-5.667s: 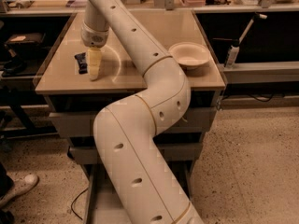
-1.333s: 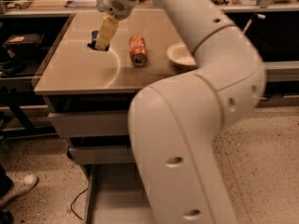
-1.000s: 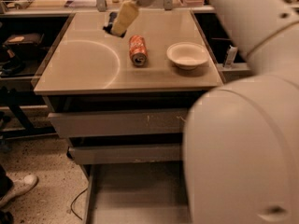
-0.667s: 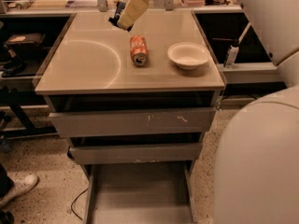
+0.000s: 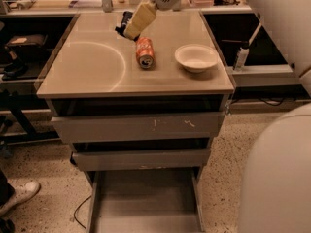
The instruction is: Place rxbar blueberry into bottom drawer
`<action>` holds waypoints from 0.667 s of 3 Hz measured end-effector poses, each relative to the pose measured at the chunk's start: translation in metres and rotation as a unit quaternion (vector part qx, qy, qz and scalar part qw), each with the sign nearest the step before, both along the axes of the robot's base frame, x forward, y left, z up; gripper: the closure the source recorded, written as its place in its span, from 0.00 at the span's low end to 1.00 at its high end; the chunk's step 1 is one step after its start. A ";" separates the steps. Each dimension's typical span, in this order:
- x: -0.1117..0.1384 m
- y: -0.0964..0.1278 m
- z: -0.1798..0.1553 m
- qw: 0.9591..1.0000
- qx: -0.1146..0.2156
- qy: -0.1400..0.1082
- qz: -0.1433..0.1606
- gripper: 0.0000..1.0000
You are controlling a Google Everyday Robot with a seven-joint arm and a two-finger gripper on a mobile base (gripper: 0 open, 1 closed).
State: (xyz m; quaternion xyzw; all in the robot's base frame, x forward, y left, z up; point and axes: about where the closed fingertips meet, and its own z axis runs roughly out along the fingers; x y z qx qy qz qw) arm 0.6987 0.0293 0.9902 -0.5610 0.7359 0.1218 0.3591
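Note:
My gripper (image 5: 127,27) hangs over the back middle of the tabletop, its cream fingers (image 5: 138,19) shut on the rxbar blueberry (image 5: 124,23), a dark flat bar that sticks out at the left of the fingers, lifted above the surface. The bottom drawer (image 5: 146,208) is pulled out at floor level, a shallow grey tray with nothing in it. It lies well below and in front of the gripper.
An orange soda can (image 5: 145,52) lies on its side on the tabletop (image 5: 87,67), just below the gripper. A white bowl (image 5: 196,57) sits to its right. Two upper grey drawers (image 5: 138,127) are shut. My white arm (image 5: 277,169) fills the right side.
The gripper lifted the bar from the left of the tabletop and carried it right and back, above the can. The arm swung out to the right, uncovering the drawers.

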 end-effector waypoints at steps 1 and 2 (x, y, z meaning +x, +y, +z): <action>-0.031 -0.022 0.009 0.998 0.047 -0.006 -0.053 1.00; -0.072 -0.044 0.016 0.988 0.101 -0.005 -0.116 1.00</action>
